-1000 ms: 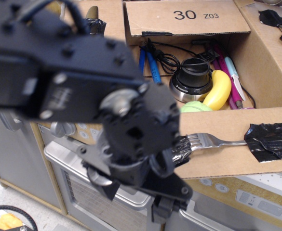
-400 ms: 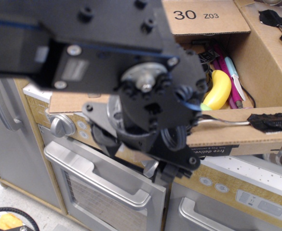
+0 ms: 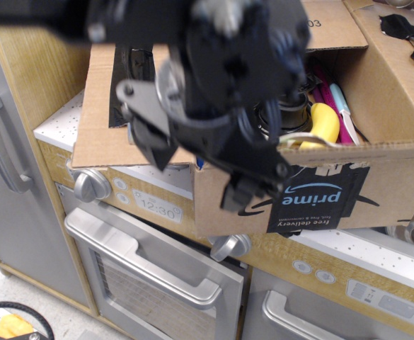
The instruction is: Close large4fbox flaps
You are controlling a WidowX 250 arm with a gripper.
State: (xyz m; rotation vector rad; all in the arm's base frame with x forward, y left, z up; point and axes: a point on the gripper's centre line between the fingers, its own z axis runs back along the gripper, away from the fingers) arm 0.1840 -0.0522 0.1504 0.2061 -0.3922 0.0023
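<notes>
- Toy kitchen units fill the lower view: a wood-toned cabinet with a grey oven door (image 3: 150, 273), round silver knobs (image 3: 92, 185) and a small clock panel reading 12:30 (image 3: 162, 208).
- On the speckled white surface (image 3: 56, 120) above the oven sits the large4fbox (image 3: 320, 202), its near wall facing the camera with black "prime free delivery" tape seen upside down.
- Of the flaps, the near one stands edge-on along the box's front rim (image 3: 376, 147); the left one (image 3: 97, 134) spreads outward over the surface; the far one (image 3: 330, 28) and the right one (image 3: 394, 78) lie open.
- Black tape pieces (image 3: 405, 32) sit on the right flap.
- Inside the box show a yellow banana-shaped toy (image 3: 327, 124), pink and pale pens (image 3: 348, 117), and part of a black-and-silver round object (image 3: 281, 117).
- A blurred black robot arm (image 3: 221, 78) covers the upper middle, reaching down over the box's front left corner.
- Its fingers (image 3: 238, 195) hang one in front of the front wall beside the tape, the other in front of the left flap; they are parted.
</notes>
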